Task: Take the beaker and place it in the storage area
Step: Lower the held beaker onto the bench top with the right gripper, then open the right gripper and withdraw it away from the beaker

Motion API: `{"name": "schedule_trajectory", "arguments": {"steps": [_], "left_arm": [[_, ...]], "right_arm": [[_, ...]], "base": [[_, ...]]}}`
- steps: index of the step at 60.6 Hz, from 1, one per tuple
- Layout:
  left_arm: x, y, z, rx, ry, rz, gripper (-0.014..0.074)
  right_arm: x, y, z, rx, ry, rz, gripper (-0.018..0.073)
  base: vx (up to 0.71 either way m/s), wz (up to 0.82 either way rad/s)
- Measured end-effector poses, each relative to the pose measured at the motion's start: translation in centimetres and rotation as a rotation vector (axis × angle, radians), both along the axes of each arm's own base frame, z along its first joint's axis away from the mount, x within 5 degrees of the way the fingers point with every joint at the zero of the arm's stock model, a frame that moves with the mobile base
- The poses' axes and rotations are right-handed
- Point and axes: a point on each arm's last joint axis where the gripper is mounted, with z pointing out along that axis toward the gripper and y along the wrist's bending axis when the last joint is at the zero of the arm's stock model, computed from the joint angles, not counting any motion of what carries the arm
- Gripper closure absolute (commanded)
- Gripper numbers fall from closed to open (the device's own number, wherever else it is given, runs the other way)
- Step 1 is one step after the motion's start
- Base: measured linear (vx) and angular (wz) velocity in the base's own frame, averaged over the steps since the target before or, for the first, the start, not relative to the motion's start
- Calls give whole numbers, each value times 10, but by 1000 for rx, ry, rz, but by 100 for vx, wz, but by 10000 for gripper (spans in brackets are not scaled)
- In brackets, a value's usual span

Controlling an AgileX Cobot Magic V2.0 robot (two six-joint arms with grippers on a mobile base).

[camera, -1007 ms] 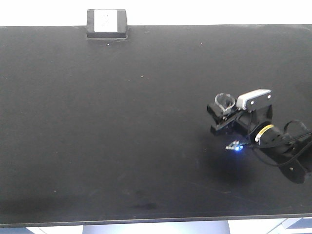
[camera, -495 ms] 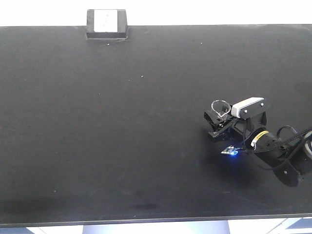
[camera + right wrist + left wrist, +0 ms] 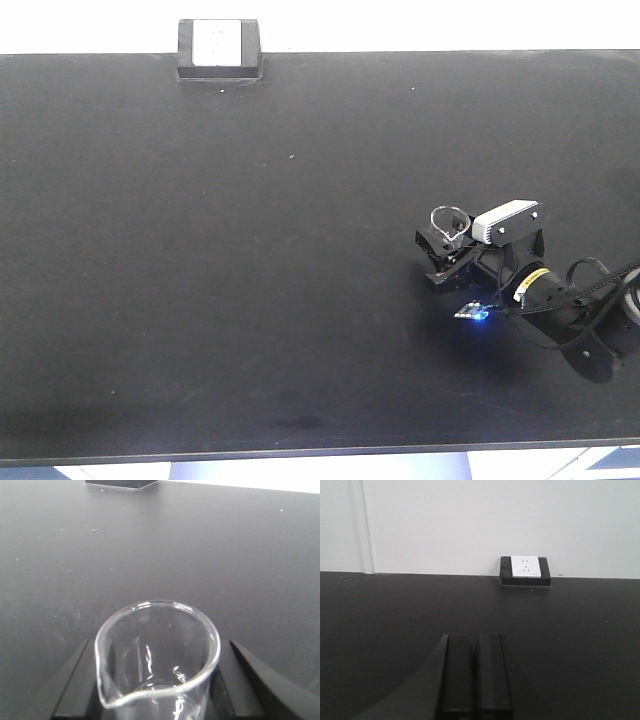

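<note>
Beaker [image 3: 448, 222] sits upright between the right gripper's [image 3: 442, 252] jaws, which clamp its sides so the spout stays up over the right part of the benchtop [image 3: 250, 250], presumably for setting down. Left gripper [image 3: 474, 675] rests with jaws together, idle.

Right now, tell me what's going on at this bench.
The right gripper has its jaws closed on the small clear beaker, holding it upright low over the bare black benchtop, well to the right of the socket box at the back edge. The left gripper is shut and empty, pointed toward that box. Whether the beaker touches the surface isn't clear.
</note>
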Motion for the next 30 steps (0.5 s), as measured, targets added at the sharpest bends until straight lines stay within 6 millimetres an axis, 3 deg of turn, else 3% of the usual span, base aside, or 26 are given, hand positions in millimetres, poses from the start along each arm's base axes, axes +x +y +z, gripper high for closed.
{"name": "schedule_trajectory", "arguments": {"steps": [8,20,30], "left_arm": [[0,0,0,0,0,0,605],[0,0,0,0,0,0,605],[0,0,0,0,0,0,605]], "right_arm": [[-3,-1,-8,-33,59,5,-43],[-7,-1,-7,-35,63,4,-32],[-25,-5,6,-40,77,-32,-30]], "base": [[0,0],[0,0],[0,0]]}}
